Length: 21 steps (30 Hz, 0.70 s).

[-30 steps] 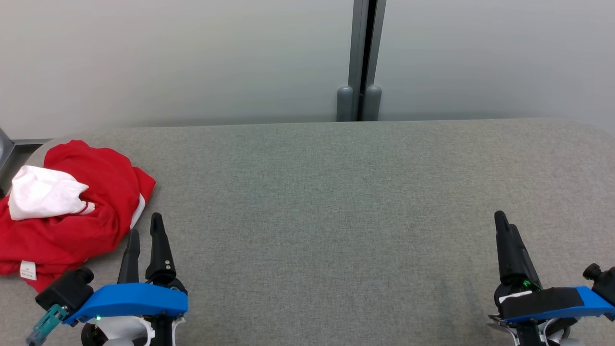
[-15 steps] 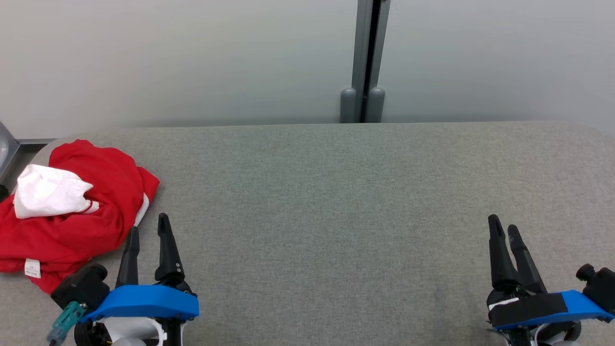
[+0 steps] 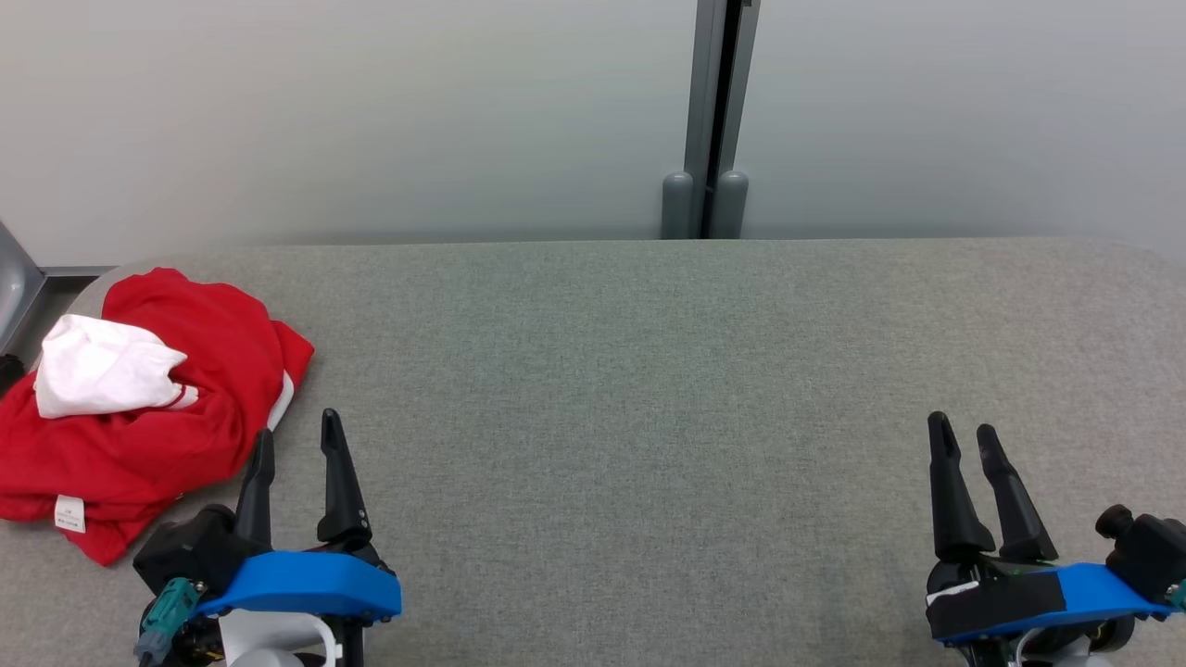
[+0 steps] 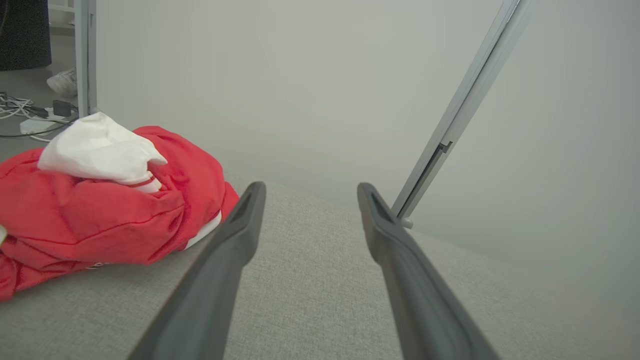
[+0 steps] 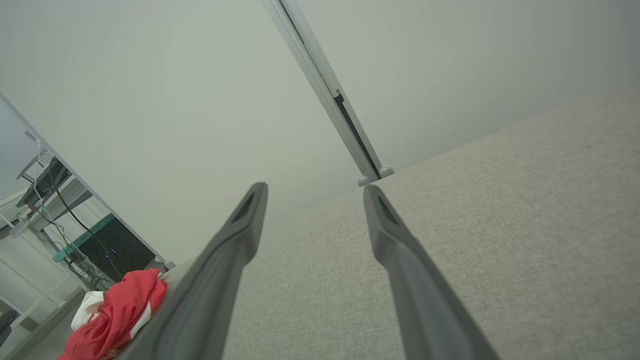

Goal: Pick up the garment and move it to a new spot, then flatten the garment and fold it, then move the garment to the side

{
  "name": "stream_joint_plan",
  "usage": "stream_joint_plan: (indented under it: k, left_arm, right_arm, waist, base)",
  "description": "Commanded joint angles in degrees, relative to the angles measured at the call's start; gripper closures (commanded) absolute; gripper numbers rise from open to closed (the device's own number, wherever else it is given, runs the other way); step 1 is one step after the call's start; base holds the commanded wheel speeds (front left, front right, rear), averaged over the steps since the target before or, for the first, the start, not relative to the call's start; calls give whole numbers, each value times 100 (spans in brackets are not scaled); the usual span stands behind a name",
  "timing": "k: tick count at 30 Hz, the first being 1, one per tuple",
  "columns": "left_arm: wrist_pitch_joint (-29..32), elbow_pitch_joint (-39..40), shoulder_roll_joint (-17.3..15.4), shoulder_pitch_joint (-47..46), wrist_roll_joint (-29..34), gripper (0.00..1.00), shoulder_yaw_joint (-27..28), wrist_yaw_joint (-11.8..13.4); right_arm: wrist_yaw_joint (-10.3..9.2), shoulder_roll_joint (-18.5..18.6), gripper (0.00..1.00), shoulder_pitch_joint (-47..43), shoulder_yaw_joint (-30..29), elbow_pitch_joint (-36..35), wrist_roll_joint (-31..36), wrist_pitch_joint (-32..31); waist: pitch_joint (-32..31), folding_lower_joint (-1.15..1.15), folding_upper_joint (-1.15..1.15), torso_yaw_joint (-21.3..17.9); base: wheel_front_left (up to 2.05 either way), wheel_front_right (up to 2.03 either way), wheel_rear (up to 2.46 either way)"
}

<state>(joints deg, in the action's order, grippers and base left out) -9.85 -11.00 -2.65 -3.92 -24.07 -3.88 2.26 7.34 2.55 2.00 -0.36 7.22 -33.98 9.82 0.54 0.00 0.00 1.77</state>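
A crumpled red garment (image 3: pixel 167 408) with white parts lies bunched at the far left end of the grey cloth-covered table (image 3: pixel 649 389). It also lies at the left in the left wrist view, garment (image 4: pixel 100 215), and small at the lower left in the right wrist view, garment (image 5: pixel 120 315). My left gripper (image 3: pixel 296 440) stands open just right of the garment's near edge, apart from it, with nothing between its fingers. Far across the table, at the lower right, my right gripper (image 3: pixel 962 434) is open and empty too.
A pale wall with a grey vertical post (image 3: pixel 709 120) runs behind the table's far edge. Beyond the table's left end stand a frame, cables and floor clutter (image 4: pixel 30 110). The table's left corner is rounded next to the garment.
The head view has shifted slightly, so the scene sits a little right and lower. Both grippers have edged inward and lower in that view, and the right one's fingers now show apart.
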Motion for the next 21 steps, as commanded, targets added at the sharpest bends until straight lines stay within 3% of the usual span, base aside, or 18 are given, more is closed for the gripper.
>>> stream_joint_plan:
  k: [1,21]
  left_arm:
    - [-58,23,-29,-122,139,0,-4,37]
    - [-304,-185,-32,-145,1156,0,-155,239]
  right_arm:
    - [17,43,0,-62,12,-69,141,63]
    - [18,47,0,-128,74,-45,1288,308]
  waist:
    - [-2,0,0,3]
    - [5,0,0,69]
  base:
    - [0,0,0]
    - [0,0,0]
